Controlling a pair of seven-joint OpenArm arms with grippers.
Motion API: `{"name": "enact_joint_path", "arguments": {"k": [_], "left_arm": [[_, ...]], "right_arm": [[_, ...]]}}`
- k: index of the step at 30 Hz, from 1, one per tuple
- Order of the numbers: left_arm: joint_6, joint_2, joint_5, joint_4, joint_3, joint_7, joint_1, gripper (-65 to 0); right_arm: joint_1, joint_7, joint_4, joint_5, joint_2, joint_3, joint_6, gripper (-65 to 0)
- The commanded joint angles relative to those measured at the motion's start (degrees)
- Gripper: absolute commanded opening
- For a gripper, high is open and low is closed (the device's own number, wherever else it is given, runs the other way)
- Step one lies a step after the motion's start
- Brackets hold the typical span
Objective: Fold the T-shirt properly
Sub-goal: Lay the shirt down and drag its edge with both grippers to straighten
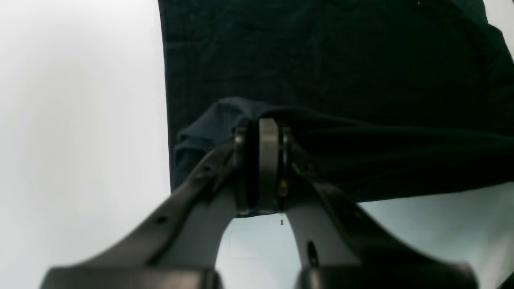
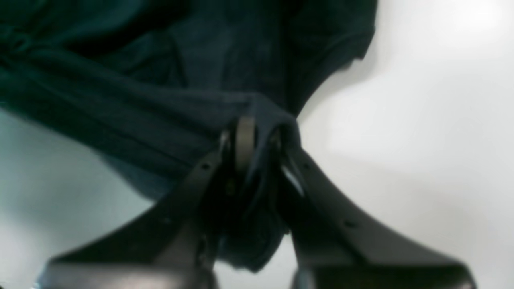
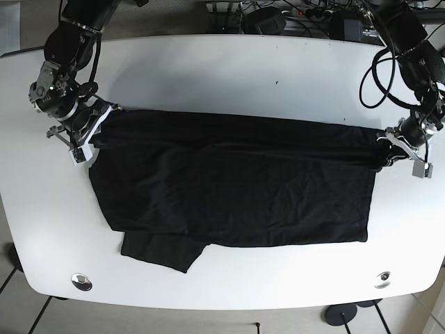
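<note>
Dark T-shirt point(image 3: 236, 188) spread across the middle of the white desk point(image 3: 229, 76), long way running side to side in the base view. Top edge pulled into a taut, slightly bunched ridge between the two arms. Lower body lying flat, lightly creased. One sleeve point(image 3: 163, 252) sticking out at the bottom near the front edge of the desk.

On the base view's right, left fingers point(image 3: 384, 154) clamped on the shirt's upper corner. In the left wrist view, pads point(image 1: 268, 160) pressed together with a gathered fold of cloth point(image 1: 209, 124) humped over their tips, rest of the shirt point(image 1: 321, 60) stretching away flat and dark beyond, straight cloth edge running down against the white desk point(image 1: 80, 100).

On the base view's left, right fingers point(image 3: 90, 136) closed on the opposite upper corner. In the right wrist view, pads point(image 2: 245, 140) nearly shut with cloth point(image 2: 277, 116) wrapped over and between them, a wad of fabric hanging down between the finger arms. Stretched ridge of shirt point(image 2: 120, 112) leading off to that view's left, a hemmed sleeve end point(image 2: 353, 36) lying on the pale desk point(image 2: 421, 120) at the upper right.

Two round metal fittings point(image 3: 82, 282) set into the desk near its front corners. Cables point(image 3: 306, 14) heaped behind the far edge.
</note>
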Motion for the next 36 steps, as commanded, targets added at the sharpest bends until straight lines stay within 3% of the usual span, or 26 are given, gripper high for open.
{"name": "enact_joint_path", "arguments": {"k": [1,3,5,6,8,11,15,19,22,25,29,31,33,36], "left_arm": [[0.1,-1.7,3.5,-2.1,1.4,-1.9,-4.2,-65.0],[0.1,-1.7,7.3,-5.4,3.7,-3.6,-6.8,-64.3],[0.4,-1.7,9.4,-8.0,4.6,-3.7,-8.6,-51.8],[0.4,-1.7,10.5,-8.8,4.3,-3.7,-10.3,-38.6],[0.4,-1.7,11.2,-7.6,3.5,-3.6,-11.0,-24.3],[0.4,-1.8,11.0,-6.5,2.2,-3.7,-11.2,-20.4],[0.4,-1.9,11.3,-1.8,0.1,-4.5,-7.6,-20.4],[0.5,-1.9,12.2,2.2,3.6,-17.9,4.5,-20.4],[0.6,-1.1,18.4,2.2,6.7,-26.7,8.6,-20.6],[3.4,3.3,27.5,-0.9,6.4,-33.1,9.1,-23.7],[3.4,3.3,29.2,-8.8,8.2,-35.0,4.2,-25.3],[3.4,3.3,29.2,-11.8,8.8,-35.1,2.5,-25.4],[3.4,3.3,29.2,-12.5,8.8,-35.1,1.7,-28.2],[3.3,3.3,29.2,-12.4,8.8,-35.0,1.7,-50.0]], "right_arm": [[1.9,2.8,-2.2,-0.4,0.8,0.3,-0.36,-62.9],[3.8,3.2,-4.8,-0.4,1.0,0.3,-0.36,-62.5],[4.0,3.2,-4.8,-0.4,1.1,0.5,-0.36,-56.1],[4.1,3.2,-4.6,-0.3,1.1,0.7,-0.36,-46.8],[3.8,3.2,-2.6,0.1,1.1,0.9,-0.36,-32.0],[1.1,3.2,4.7,0.1,0.7,0.9,-0.36,-17.6],[-3.5,3.0,12.8,0.2,-1.3,2.0,-0.36,-17.8],[-8.4,3.0,13.3,0.2,-4.3,6.1,-0.36,-17.8],[-9.6,3.0,11.3,0.2,-6.3,8.1,-0.36,-17.8],[-10.4,2.9,6.6,0.3,-7.0,9.3,-0.36,-17.8],[-8.4,3.0,0.1,0.3,-7.0,9.4,-0.36,-18.9],[-7.8,3.1,-2.3,0.3,-6.8,9.4,-0.36,-26.6],[-6.3,3.2,-2.9,0.2,-6.8,9.4,-0.36,-40.3],[-5.8,3.0,-3.1,0.0,-5.9,9.0,-0.36,-62.1]]}}
